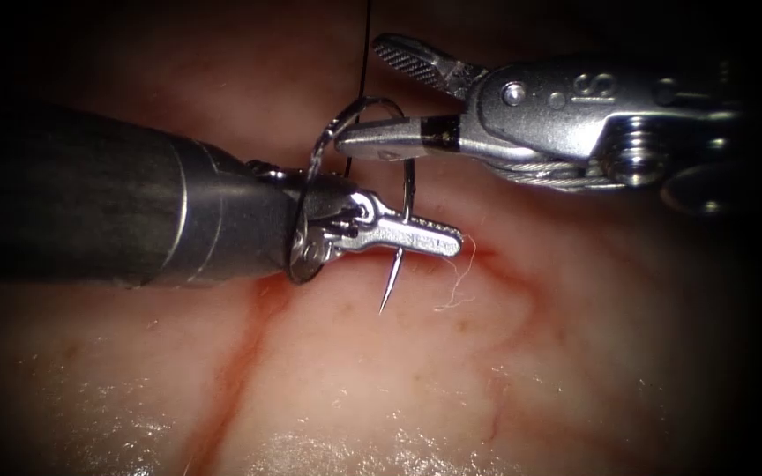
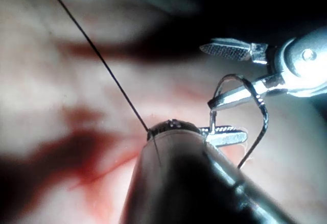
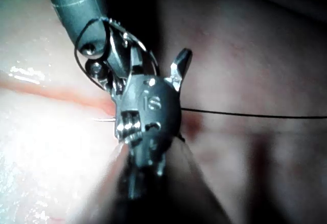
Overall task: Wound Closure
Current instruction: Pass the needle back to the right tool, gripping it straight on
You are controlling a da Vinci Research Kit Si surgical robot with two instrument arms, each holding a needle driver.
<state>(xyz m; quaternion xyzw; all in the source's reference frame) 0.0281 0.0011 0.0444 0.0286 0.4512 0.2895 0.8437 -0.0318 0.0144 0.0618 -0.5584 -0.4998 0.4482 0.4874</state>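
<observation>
Left tool (image 1: 416, 236) pinches the needle (image 1: 409, 189) near its tip — right tool (image 1: 381, 92) gapes at the needle's arc, above the tissue (image 1: 487, 370).

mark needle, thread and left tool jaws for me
needle (image 1: 390, 291): endoscope view, on the bare pointed end below the left tool.
thread (image 2: 97, 50): left wrist view, mid-strand.
left tool (image 1: 438, 240): endoscope view, at the jaw tips, shut on the needle.

Dark vignette rings the endoscope view; glare glistens on the near tissue (image 1: 354, 441).
</observation>
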